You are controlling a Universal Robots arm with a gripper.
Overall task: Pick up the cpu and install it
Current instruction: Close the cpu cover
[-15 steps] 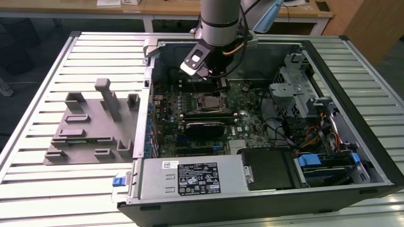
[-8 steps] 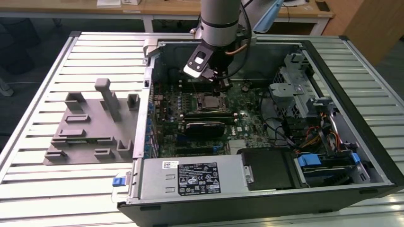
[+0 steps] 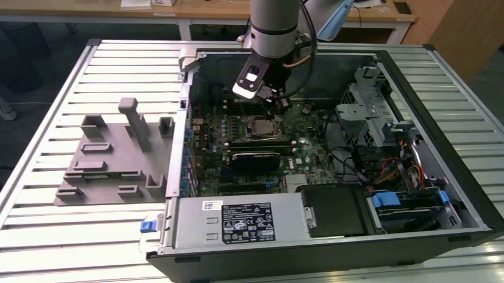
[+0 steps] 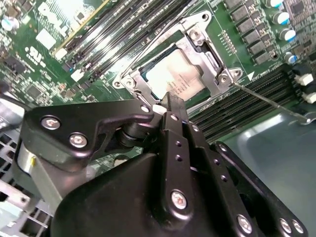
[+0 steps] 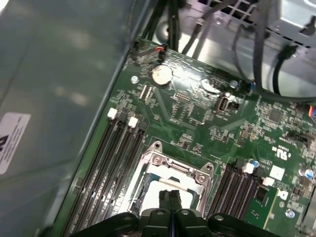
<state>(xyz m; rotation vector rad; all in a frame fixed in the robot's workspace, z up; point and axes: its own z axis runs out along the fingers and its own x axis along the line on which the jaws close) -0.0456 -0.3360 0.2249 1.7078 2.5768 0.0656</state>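
The cpu [image 4: 175, 76], a small square chip with a pale silver top, lies flat in the motherboard socket, ringed by the socket's metal frame [image 4: 217, 64]. In the exterior view the cpu [image 3: 260, 125] sits at the middle of the green motherboard [image 3: 307, 127] inside the open computer case. My gripper [image 4: 171, 100] hangs just above the cpu [image 5: 157, 190], apart from it. Its black fingers [image 5: 164, 200] are pressed together with nothing between them. In the exterior view the gripper [image 3: 272, 100] reaches down into the case under the arm's wrist.
A thin socket lever [image 4: 266, 98] sticks out beside the frame. Memory slots [image 5: 116, 163] flank the socket. A black module [image 3: 254, 159], the power supply [image 3: 236, 221], a drive cage [image 3: 370, 112] and cables crowd the case. A grey holder tray [image 3: 110, 159] lies on the slatted table.
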